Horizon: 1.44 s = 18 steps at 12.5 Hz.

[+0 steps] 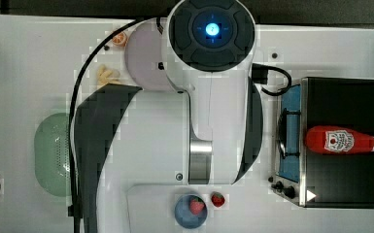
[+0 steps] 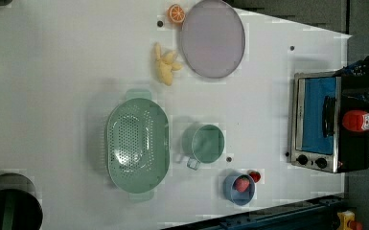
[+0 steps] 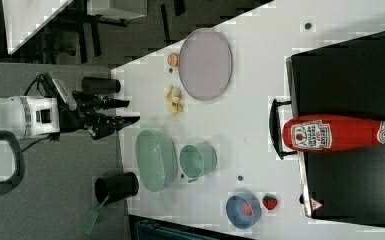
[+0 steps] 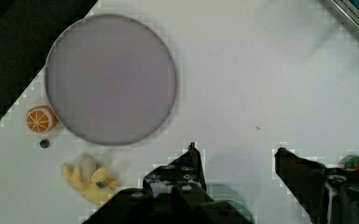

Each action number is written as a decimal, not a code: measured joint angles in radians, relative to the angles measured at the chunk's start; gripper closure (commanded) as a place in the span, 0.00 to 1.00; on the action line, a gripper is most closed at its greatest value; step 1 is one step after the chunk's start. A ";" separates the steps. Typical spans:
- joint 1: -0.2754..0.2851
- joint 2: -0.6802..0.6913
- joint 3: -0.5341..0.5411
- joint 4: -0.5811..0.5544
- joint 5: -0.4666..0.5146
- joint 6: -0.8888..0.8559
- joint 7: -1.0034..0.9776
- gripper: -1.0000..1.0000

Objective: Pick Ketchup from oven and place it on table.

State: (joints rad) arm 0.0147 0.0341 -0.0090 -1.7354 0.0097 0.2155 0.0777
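Red Ketchup (image 1: pixel 340 140) lies on its side on the oven's (image 1: pixel 342 104) black top, base at the front edge above the door. The gripper (image 4: pixel 235 163) hangs wide open over the table (image 1: pixel 29 73), well apart; a glancing grasp could roll the bottle off.

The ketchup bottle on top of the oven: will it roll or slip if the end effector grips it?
The ketchup bottle lies on its side on the oven, so a nudge may roll it. Its smooth, tapered plastic probably slips near the cap; the wider labelled body looks safer.
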 measured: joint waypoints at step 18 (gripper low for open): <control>-0.039 0.048 -0.599 -0.129 -0.034 0.203 -0.031 0.00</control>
State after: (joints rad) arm -0.0240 0.0826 -0.6079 -1.8643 -0.0247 0.4180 0.0472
